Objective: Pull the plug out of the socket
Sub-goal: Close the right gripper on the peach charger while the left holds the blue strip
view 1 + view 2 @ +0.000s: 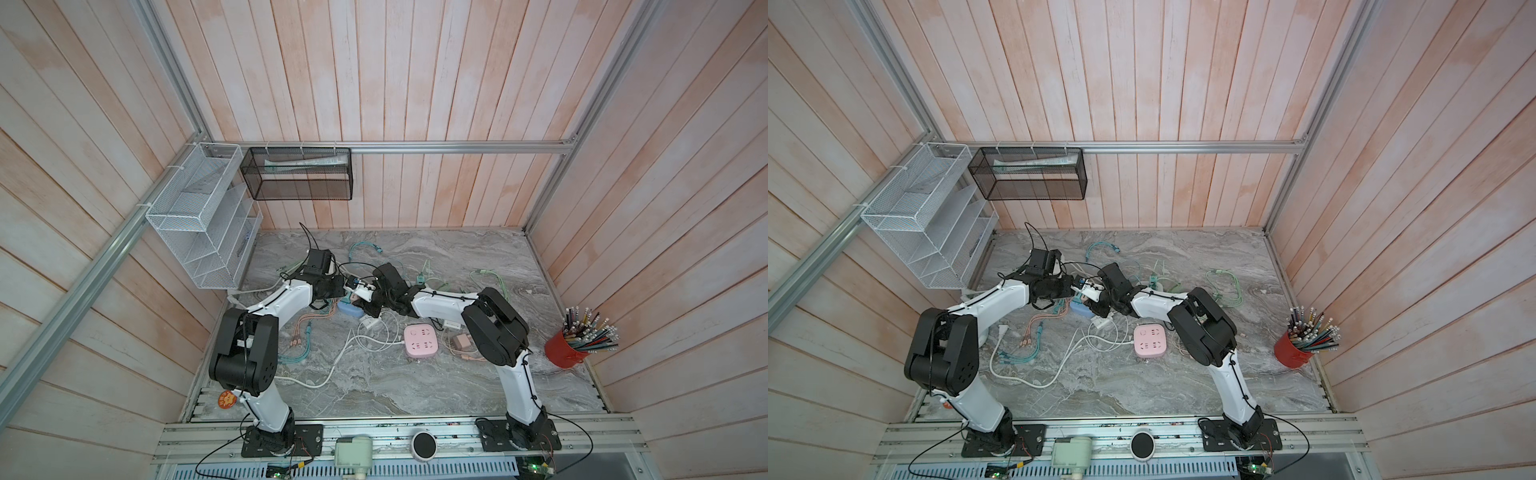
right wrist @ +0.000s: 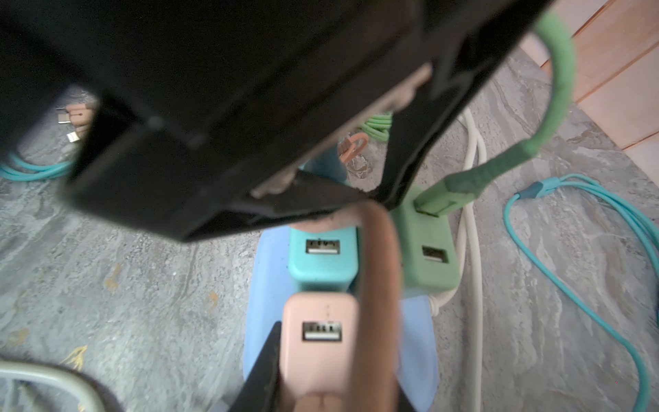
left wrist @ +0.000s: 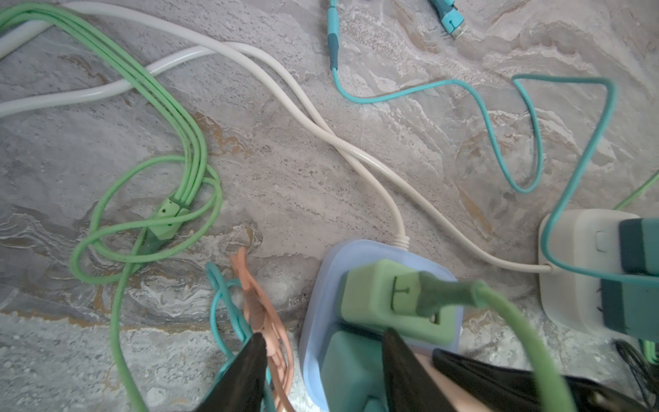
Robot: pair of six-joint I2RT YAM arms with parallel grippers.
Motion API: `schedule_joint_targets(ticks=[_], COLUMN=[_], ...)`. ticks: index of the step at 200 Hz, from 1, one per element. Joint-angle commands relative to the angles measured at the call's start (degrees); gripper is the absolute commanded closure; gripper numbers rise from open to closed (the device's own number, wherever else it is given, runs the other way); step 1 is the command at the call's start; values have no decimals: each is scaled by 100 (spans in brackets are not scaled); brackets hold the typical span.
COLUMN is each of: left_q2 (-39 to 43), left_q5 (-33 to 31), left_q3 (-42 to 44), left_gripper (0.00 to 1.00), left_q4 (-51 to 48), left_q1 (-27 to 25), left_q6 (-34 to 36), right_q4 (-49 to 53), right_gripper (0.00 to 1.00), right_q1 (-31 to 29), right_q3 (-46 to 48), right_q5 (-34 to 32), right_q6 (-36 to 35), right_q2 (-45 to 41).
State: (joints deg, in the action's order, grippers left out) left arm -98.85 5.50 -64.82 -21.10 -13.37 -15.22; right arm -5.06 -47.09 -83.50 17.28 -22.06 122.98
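A light-blue socket block (image 3: 313, 321) lies mid-table and carries three USB plugs. These are a teal plug (image 2: 322, 257), a green plug (image 2: 428, 249) with a green cable in it, and a pink plug (image 2: 317, 342). My left gripper (image 3: 325, 335) is shut across the socket, one finger outside its edge and the other against the teal plug. From the opposite side, my right gripper (image 2: 321, 310) is shut on the pink plug, which still sits on the socket. In both top views the two grippers meet over the socket (image 1: 347, 308) (image 1: 1080, 309).
Loose green, teal, orange and white cables (image 3: 149, 199) lie all round the socket. A white socket block (image 3: 585, 271) with teal plugs sits close by, and a pink power cube (image 1: 421, 340) lies nearer the front. A red pencil cup (image 1: 565, 349) stands at the right wall.
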Motion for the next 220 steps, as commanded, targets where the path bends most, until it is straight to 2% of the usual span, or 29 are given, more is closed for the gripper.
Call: schedule_joint_targets(ticks=[1,35,75,116,165,220], left_q2=[-445,-390,-138,226,701,816], left_q5=[-137,-170,-148,-92,-335,-358], left_q3=[158,158,149,10,-256,-308], left_gripper=[46,46,45,41,39,38], left_q4=[-741,-724,-720,-802,-1103,-1286], left_q1=[-113,-135,-134,-139,-109,53], left_q6=[38,38,-28,-172,-335,-296], right_q4=[265,504,563,497,427,183], right_gripper=[100,100,100,100,100,98], right_q1=[-121,-55,-32,25,97,107], right_q3=[-479,-674,-454,-326,-272,-107], right_q5=[108,224,135,145,214,232], right_q6=[56,144,64,88,114,214], right_q2=[128,238,246,282,318,209])
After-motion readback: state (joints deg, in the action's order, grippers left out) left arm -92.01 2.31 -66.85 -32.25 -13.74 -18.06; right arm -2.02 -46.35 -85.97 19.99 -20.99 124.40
